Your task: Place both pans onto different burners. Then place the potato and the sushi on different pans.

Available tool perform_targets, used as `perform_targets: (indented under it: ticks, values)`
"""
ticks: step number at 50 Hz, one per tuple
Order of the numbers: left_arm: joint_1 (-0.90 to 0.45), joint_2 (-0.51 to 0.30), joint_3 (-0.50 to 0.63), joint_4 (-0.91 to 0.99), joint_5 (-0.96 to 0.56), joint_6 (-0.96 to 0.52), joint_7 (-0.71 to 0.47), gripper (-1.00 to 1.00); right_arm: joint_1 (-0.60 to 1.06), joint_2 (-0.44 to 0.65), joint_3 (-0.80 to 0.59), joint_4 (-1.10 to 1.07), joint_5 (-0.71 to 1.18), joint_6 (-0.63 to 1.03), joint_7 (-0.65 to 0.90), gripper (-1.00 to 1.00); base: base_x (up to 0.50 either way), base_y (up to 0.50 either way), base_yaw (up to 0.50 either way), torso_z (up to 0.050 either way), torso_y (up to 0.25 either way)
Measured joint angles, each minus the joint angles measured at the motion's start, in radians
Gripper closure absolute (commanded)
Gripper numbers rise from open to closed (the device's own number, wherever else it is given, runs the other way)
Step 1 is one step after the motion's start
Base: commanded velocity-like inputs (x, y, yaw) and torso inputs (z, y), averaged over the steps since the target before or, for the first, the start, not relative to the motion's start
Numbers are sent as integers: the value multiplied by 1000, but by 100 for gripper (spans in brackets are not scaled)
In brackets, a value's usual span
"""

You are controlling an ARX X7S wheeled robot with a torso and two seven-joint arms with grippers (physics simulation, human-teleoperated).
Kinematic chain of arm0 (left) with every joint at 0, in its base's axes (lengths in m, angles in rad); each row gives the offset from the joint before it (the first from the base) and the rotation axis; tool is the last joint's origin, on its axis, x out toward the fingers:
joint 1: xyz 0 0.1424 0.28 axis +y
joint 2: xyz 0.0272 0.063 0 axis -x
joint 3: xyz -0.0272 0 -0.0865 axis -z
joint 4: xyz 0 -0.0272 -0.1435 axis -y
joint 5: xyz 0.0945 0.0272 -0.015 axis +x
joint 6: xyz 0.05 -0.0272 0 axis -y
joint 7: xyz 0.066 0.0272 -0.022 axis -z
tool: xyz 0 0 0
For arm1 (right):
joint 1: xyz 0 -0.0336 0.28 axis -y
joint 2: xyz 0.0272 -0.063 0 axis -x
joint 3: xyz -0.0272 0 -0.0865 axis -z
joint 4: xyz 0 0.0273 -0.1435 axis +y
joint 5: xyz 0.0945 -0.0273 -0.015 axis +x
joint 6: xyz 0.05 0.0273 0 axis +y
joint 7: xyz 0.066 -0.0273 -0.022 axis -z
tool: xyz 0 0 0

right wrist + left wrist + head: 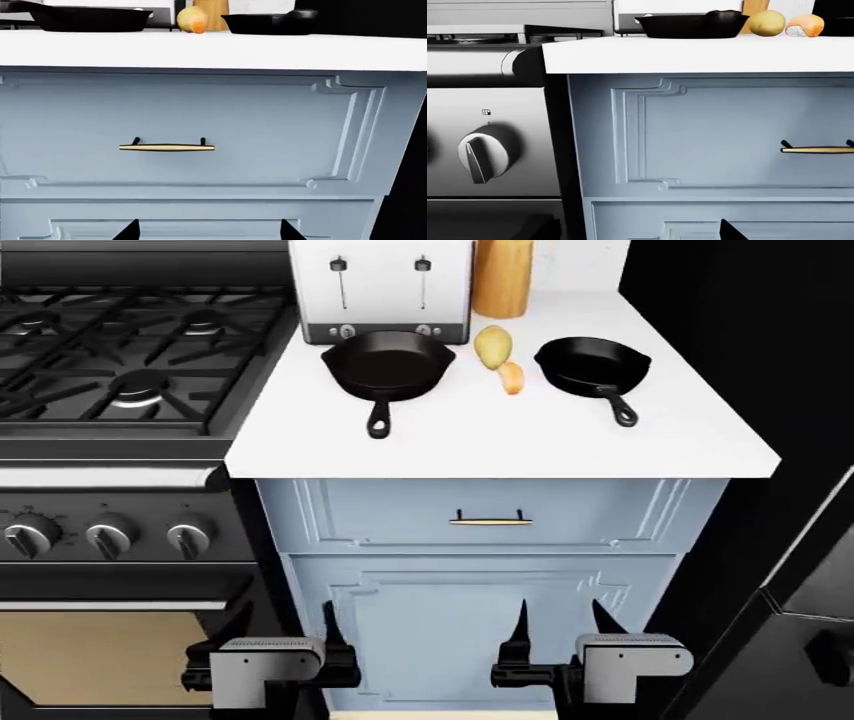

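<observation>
No readable words, brands or numbers anywhere, only a tiny square mark on the stove front (pixel 494 145), just above the knob (pixel 484 152), too small to read

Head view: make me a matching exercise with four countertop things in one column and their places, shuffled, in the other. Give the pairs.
Things
1. larger pan
2. smaller pan
3. potato
4. sushi

Places
A. nearest the counter's right edge, handle toward the robot
B. between the pans, just in front of the wooden cylinder
C. in front of the toaster, on the stove side
D. between the pans, just nearer the robot than the yellow oval thing

Pairs: 1-C, 2-A, 3-B, 4-D
</observation>
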Motion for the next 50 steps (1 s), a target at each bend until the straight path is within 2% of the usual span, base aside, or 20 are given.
perform_targets:
  ticks: [20, 31, 50]
  values:
    - [-3, -11, 13, -2, -11, 2, -13, -100, 1, 11, -15, 0, 12, -2, 13, -100, 0, -346, 0, 0, 0]
    - [-4, -16, 20, -2, -13, 1, -22, -100, 2, 18, -22, 0, 16, -5, 21, -100, 0, -23, 0, 2, 0]
    - [-3, -25, 28, -2, -26, 6, -34, -100, 4, 26, -33, 2, 31, -10, 27, -100, 0, 0, 0, 47, 0]
